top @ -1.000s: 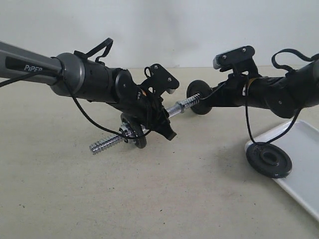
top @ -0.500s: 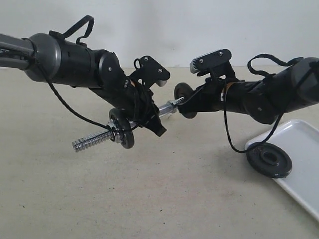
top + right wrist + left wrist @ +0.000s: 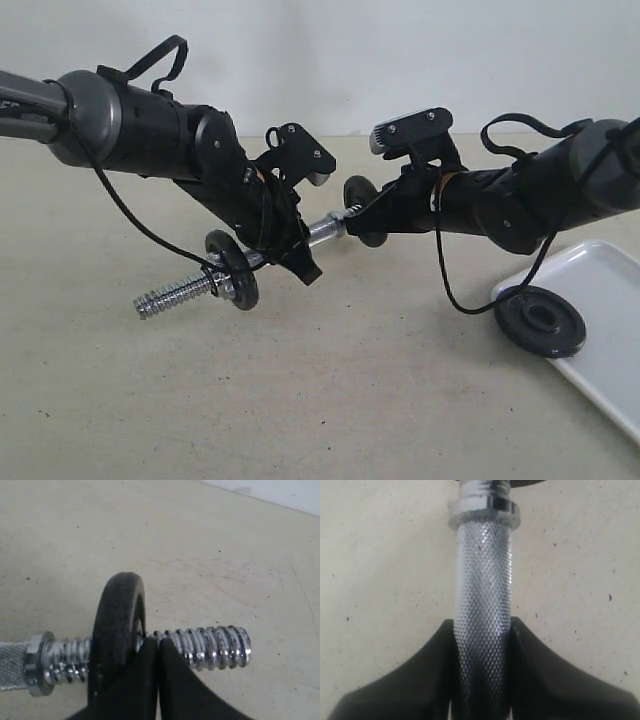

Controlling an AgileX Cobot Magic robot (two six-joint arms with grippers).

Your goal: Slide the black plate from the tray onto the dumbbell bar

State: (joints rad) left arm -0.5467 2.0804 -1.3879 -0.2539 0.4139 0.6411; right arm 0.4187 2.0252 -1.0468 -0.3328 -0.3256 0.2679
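Nearest me: the tray point(image 3: 610, 335), low on the right of the exterior view and cut off by the frame edge. Only thing I see in it is the black plate point(image 3: 540, 338), lying flat at the tray's left corner and overlapping the rim there. Can't tell how much of it hangs over the table point(image 3: 330, 400). Neither gripper is on it. A loop of black cable point(image 3: 445, 290) from the right arm dips down just beside it.

Next back: the dumbbell bar point(image 3: 185, 290), held up off the table, tilted, with the bare threaded end lowest on the left. A small black disc point(image 3: 232, 270) sits just inboard of that thread.

The left gripper point(image 3: 290, 238) has the bar by the cross-hatched shaft. In the left wrist view its fingers point(image 3: 420, 680) pinch the shaft from both sides, with a chrome nut point(image 3: 484, 512) further along.

The right gripper point(image 3: 352, 215) is at the bar's other end. Its fingers point(image 3: 145, 680) are pressed together and hold nothing. The tips sit at the thread, just beside the second small disc point(image 3: 117, 630). I can't tell if they touch.

Farthest: a plain white wall point(image 3: 400, 60).
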